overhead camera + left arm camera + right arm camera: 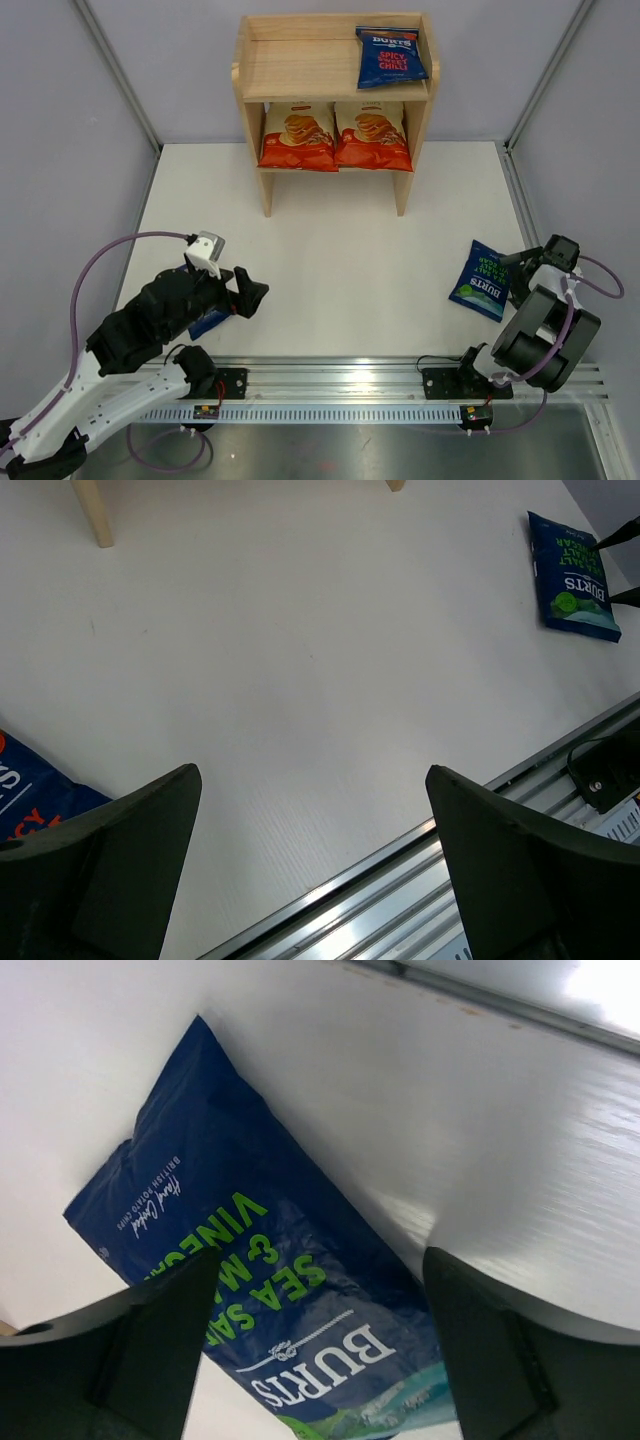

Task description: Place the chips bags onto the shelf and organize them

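Lower right: my right gripper, jaws wide, straddles the green-labelled bag, which looks light, slippery, crushable; I'd pinch its edge. Left gripper wide, empty.

**Layout of the workspace.** A light wooden two-tier shelf unit stands at the rear centre of the white table. A dark blue red-labelled Burts bag lies at the right end of its top tier. On the lower tier, a cream-and-orange Cassava Chips bag sits at left, touching a second Cassava Chips bag at right. A green-labelled Burts bag lies on the table at near right, well apart from the shelf unit, with the right gripper at its right edge. A second red-labelled Burts bag lies at near left, partly beneath the left arm.
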Motion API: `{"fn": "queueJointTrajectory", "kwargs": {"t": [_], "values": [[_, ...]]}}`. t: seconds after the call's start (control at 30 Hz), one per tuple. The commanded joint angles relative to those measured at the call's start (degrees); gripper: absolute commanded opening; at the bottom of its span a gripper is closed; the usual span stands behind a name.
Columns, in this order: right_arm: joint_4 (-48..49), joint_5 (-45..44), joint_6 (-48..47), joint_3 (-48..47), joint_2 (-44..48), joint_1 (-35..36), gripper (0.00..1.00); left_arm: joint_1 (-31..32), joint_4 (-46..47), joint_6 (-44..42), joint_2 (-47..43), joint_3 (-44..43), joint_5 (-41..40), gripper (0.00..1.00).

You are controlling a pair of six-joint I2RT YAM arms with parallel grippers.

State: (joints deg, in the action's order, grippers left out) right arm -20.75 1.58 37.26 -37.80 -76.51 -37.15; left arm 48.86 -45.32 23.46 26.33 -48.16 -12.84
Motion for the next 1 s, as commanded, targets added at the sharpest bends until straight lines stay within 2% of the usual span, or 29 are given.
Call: {"fn": "queueJointTrajectory", "kwargs": {"t": [0.0, 0.1, 0.13, 0.33, 0.43, 0.47, 0.53, 0.8, 0.97], "values": [[4.4, 5.3, -0.1, 1.8, -2.1, -0.2, 0.85, 0.4, 2.9, -1.4, -0.6, 0.0, 1.6, 0.99], [7.8, 5.8, 1.4, 5.5, 0.0, -0.2, 0.74, 0.5, 2.8, -1.5, -0.6, -0.1, 1.3, 0.99], [9.8, 6.1, 1.9, 6.4, 1.4, -0.2, 0.65, 0.5, 2.5, -1.4, -0.7, -0.4, 1.1, 0.99], [12.0, 9.3, 0.9, 7.8, 3.2, -0.2, 0.33, 0.5, 2.3, -0.9, -1.9, -0.4, -0.7, 0.99], [12.1, 10.2, -0.9, 8.2, 4.9, -0.2, 0.2, 0.5, 2.0, -0.7, -1.8, -0.5, -1.3, 0.99], [12.2, 10.6, -1.0, 8.4, 5.2, -0.2, 0.08, 0.5, 2.0, -0.6, -1.7, -0.5, -1.5, 0.99], [12.7, 13.2, -1.2, 8.8, 7.2, -0.2, 0.0, 0.4, 1.7, -0.3, -1.5, -0.7, -2.0, 0.99], [10.3, 21.1, 1.9, 9.9, 16.7, -0.1, 0.0, 0.5, -0.1, 4.1, -0.1, -2.1, -5.7, 0.99], [9.8, 24.1, 9.1, 12.0, 26.1, 0.3, 0.0, 0.5, 6.1, 9.9, 1.4, 1.6, -2.7, 0.99]]}}
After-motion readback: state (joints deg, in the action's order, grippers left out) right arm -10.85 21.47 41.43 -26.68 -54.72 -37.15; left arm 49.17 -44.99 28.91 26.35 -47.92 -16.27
